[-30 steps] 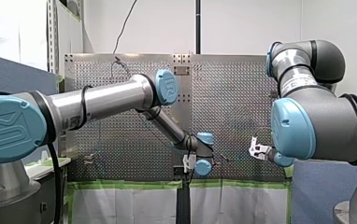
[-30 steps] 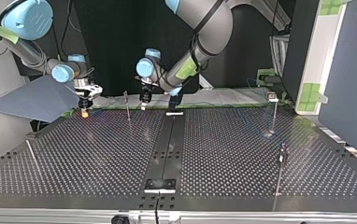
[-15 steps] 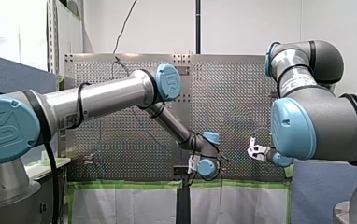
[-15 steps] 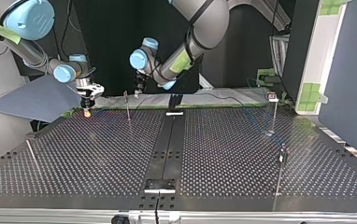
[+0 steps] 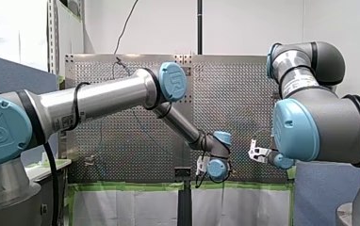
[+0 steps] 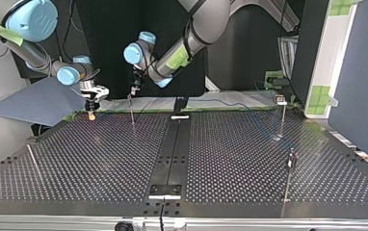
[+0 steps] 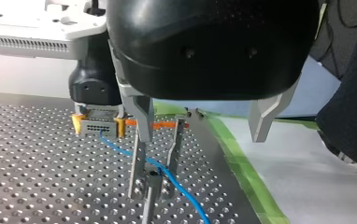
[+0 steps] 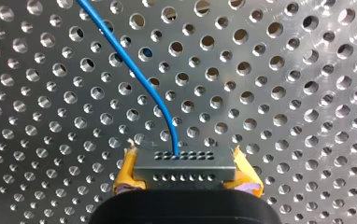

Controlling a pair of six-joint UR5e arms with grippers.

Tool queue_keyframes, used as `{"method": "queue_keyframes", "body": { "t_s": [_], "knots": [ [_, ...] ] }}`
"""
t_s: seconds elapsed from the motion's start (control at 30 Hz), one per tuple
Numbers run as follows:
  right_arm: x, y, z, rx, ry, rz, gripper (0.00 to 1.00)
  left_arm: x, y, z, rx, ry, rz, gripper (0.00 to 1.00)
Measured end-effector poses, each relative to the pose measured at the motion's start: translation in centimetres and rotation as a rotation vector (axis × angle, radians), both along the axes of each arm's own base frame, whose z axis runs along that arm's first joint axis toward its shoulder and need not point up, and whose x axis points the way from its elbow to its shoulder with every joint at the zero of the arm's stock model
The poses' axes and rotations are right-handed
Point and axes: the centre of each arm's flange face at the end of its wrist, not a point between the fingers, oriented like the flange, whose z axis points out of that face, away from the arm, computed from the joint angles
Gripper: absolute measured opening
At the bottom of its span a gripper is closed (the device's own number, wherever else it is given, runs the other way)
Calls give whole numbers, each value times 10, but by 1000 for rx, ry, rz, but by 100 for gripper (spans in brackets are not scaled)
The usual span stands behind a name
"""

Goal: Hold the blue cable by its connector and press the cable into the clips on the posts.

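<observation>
A grey connector [image 8: 184,163] sits between the yellow pads [image 8: 126,173] of my right gripper [image 8: 186,173], which is shut on it just above the perforated table [image 8: 284,84]. The blue cable [image 8: 132,67] leaves the connector and runs across the plate. In the left wrist view the blue cable [image 7: 176,186] passes between the two prongs of a post clip [image 7: 154,175]. My left gripper [image 7: 200,137] hangs open above that clip, one metal finger [image 7: 141,119] close over a prong. In the top view, my left gripper [image 6: 134,90] is above the post [image 6: 131,109], to the right of my right gripper [image 6: 91,111].
Other thin posts stand at the top view's right [image 6: 282,115] [image 6: 290,166], and one [image 6: 32,161] at its left. A black rail [image 6: 172,144] runs down the table's middle. Green tape [image 7: 242,158] and white sheeting border the table's edge beside the clip.
My left arm has swung toward the top view's left and risen, bringing its gripper from near the black rail to above the post. My right gripper has stayed almost still, holding the connector.
</observation>
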Motion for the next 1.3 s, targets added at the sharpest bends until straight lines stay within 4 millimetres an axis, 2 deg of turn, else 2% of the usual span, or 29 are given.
{"method": "queue_keyframes", "body": {
  "t_s": [0.67, 1.3],
  "knots": [
    [4, 2, -3, 2, 0, 6, 2, -15, -17, 2, -98, -43, -3, 100],
    [4, 2, -5, 5, -4, 6, 2, -16, -18, 2, -110, -39, -3, 100]
  ]
}}
